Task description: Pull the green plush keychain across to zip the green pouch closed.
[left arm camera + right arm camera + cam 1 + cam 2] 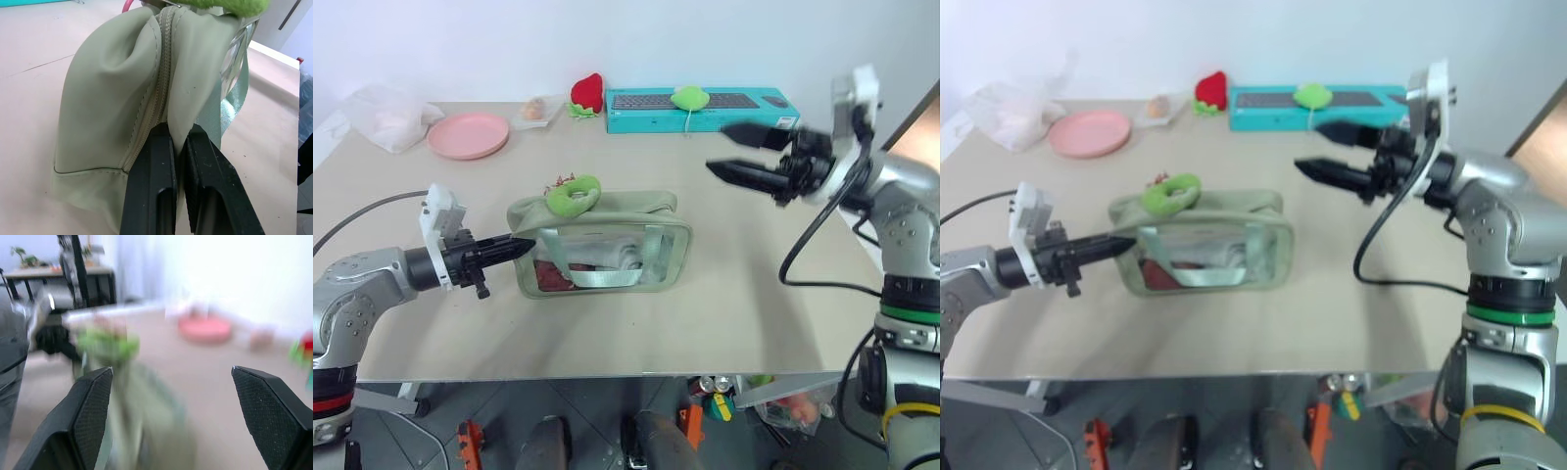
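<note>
While the left gripper (178, 147) pinches a fold of fabric at the pouch's (607, 250) left end, beside the zipper, the right gripper (729, 149) hangs in the air with jaws wide, empty, at the pouch's two o'clock. Pouch lies mid-table (734, 313), long axis nine to three, window toward the robot. Keychain (574, 196) sits on top at the left end.

The left gripper (522, 246) points roughly level toward the right, fingers pinched together on a fold of fabric. The right gripper (728, 149) is raised above the table, pointing left, fingers (93, 406) spread wide and holding nothing.
</note>
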Controlling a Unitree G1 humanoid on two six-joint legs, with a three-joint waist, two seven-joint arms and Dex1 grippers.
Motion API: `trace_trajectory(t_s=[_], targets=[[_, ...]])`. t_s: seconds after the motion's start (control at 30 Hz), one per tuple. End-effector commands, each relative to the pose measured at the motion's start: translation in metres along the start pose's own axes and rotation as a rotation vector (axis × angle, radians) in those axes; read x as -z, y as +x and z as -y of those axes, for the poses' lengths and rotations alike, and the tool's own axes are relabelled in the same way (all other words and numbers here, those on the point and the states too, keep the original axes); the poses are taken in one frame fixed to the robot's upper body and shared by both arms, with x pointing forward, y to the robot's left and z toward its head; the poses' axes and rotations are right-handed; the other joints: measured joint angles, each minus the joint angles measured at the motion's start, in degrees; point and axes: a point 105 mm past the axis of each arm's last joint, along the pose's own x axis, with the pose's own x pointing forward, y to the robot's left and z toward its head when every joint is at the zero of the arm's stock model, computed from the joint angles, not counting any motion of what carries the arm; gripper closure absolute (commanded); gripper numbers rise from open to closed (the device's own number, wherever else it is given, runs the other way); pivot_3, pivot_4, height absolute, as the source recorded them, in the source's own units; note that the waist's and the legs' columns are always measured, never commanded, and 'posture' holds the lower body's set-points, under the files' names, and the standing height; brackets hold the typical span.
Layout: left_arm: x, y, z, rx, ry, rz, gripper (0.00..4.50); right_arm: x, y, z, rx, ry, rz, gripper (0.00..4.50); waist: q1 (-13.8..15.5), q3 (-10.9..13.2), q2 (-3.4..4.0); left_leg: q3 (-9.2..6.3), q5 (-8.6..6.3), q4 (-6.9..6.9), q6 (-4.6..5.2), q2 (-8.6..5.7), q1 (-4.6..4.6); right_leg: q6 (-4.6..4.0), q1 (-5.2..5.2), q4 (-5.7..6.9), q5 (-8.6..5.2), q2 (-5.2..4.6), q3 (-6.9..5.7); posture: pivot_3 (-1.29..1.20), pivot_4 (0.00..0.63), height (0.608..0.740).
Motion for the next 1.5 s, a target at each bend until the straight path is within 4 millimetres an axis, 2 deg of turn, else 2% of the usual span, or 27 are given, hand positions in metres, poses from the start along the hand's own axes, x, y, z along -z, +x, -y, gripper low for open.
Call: trace_trajectory(t_s=[0.03,0.1,0.13,0.2,0.37,0.5,0.8,0.93,1.27,1.4,1.5], targets=[[0.005,0.007,0.006,0.043,-0.001,-0.022,4.28,0.028,0.031,-0.003,-0.074,-0.147,-0.170,0.47,0.05,0.00,-0.01,0.00,0.00,0.00,0.00,0.01,-0.01,0.00,0.00,0.00,0.00,0.00,-0.01,0.00,0.150,0.740],[0.007,0.007,0.006,0.044,0.000,-0.030,4.28,0.049,0.044,-0.001,-0.107,-0.244,-0.290,0.47,0.13,-0.01,-0.01,0.00,0.00,0.00,0.00,-0.01,-0.04,0.00,0.00,-0.01,-0.01,-0.05,-0.03,0.00,0.150,0.740],[0.007,0.007,0.006,0.044,0.000,-0.028,4.28,0.052,0.053,0.001,-0.118,-0.297,-0.316,0.47,0.11,0.00,0.00,0.01,0.00,0.02,0.00,-0.01,-0.08,0.01,-0.02,-0.02,-0.02,-0.10,-0.05,0.00,0.150,0.740],[0.006,0.007,0.008,0.044,0.001,-0.024,4.28,0.050,0.065,0.004,-0.142,-0.363,-0.324,0.47,0.06,0.01,0.02,0.04,0.01,0.03,0.02,-0.06,-0.23,0.08,-0.13,-0.02,-0.01,-0.20,0.00,0.00,0.150,0.740],[0.005,0.005,0.011,0.046,-0.001,-0.017,4.28,0.048,0.077,-0.003,-0.223,-0.375,-0.290,0.47,0.12,0.01,0.01,-0.05,-0.09,0.08,0.18,-0.18,-0.46,0.35,-0.21,-0.03,-0.13,-0.33,-0.03,0.00,0.150,0.740],[0.005,0.003,0.012,0.041,-0.005,-0.015,4.28,0.044,0.082,-0.014,-0.312,-0.264,-0.226,0.47,0.09,0.01,0.01,-0.05,-0.12,0.09,0.24,-0.18,-0.45,0.34,-0.20,-0.04,-0.13,-0.39,-0.01,0.00,0.150,0.740],[0.005,0.004,0.013,0.042,-0.010,-0.014,4.28,0.034,0.082,-0.018,-0.415,-0.015,-0.115,0.47,0.09,0.01,0.01,-0.09,-0.11,0.19,0.24,-0.14,-0.41,0.27,-0.15,-0.01,-0.08,-0.36,-0.07,0.00,0.150,0.740],[0.004,0.004,0.014,0.046,-0.013,-0.014,4.28,0.040,0.091,-0.018,-0.426,0.014,-0.125,0.47,0.08,0.01,0.02,-0.09,-0.11,0.19,0.24,-0.13,-0.40,0.26,-0.15,0.00,-0.07,-0.34,-0.08,0.00,0.150,0.740],[0.004,0.006,0.015,0.042,-0.019,-0.006,4.28,0.041,0.114,-0.019,-0.441,0.071,-0.109,0.47,0.09,0.01,0.02,-0.09,-0.11,0.18,0.24,-0.14,-0.42,0.27,-0.15,0.00,-0.07,-0.36,-0.07,0.00,0.150,0.740],[0.005,0.006,0.015,0.039,-0.021,-0.004,4.28,0.042,0.117,-0.021,-0.453,0.077,-0.108,0.47,0.10,0.01,0.02,-0.09,-0.11,0.19,0.24,-0.15,-0.42,0.27,-0.15,0.00,-0.07,-0.39,-0.07,0.00,0.150,0.740],[0.005,0.004,0.015,0.025,-0.024,0.003,4.28,0.047,0.118,-0.030,-0.514,0.095,-0.129,0.47,0.08,0.01,0.02,-0.08,-0.11,0.19,0.24,-0.16,-0.42,0.27,-0.15,0.00,-0.07,-0.40,-0.06,0.00,0.150,0.740]])
